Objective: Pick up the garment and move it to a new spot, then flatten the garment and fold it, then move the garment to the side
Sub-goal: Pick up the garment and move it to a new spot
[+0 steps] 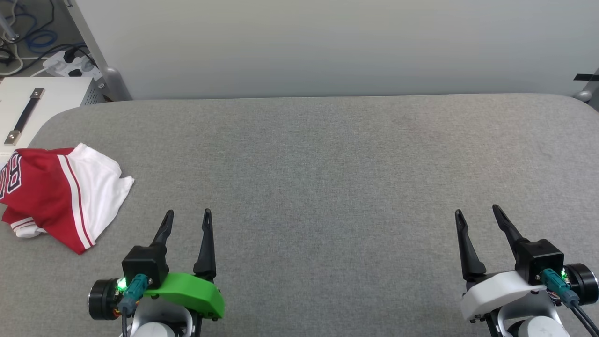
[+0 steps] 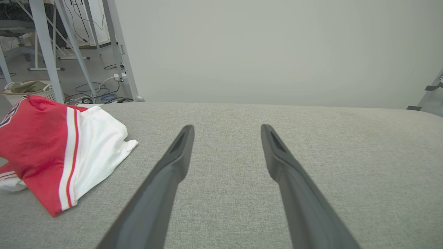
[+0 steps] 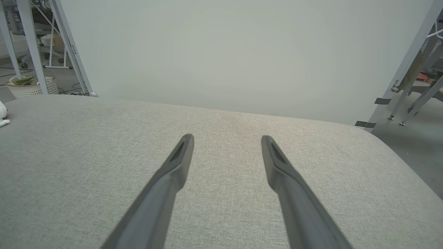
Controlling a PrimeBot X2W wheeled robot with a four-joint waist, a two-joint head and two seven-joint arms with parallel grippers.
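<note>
Head view: the shirt [image 1: 56,192] lies bunched at the far left of the grey table [image 1: 304,164], near a white case [image 1: 51,100] with a black handle. Its white lettering is cut off and unreadable. The left gripper [image 1: 188,213] and right gripper [image 1: 477,210] are spread apart, holding nothing.
Left wrist view: a basket [image 2: 31,91] stands beyond the shirt.
Right wrist view: the fingers are spread above the table.

Garment [image 1: 61,196] on table's [image 1: 327,187] left edge

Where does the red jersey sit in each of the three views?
Head view: jersey at the left edge, left of the left claw.
Left wrist view: jersey at far left, lower half.
Right wrist view: a white scrap at the far left edge, likely its sleeve.
Shared landmark: grey table's far edge against the pale wall.
</note>
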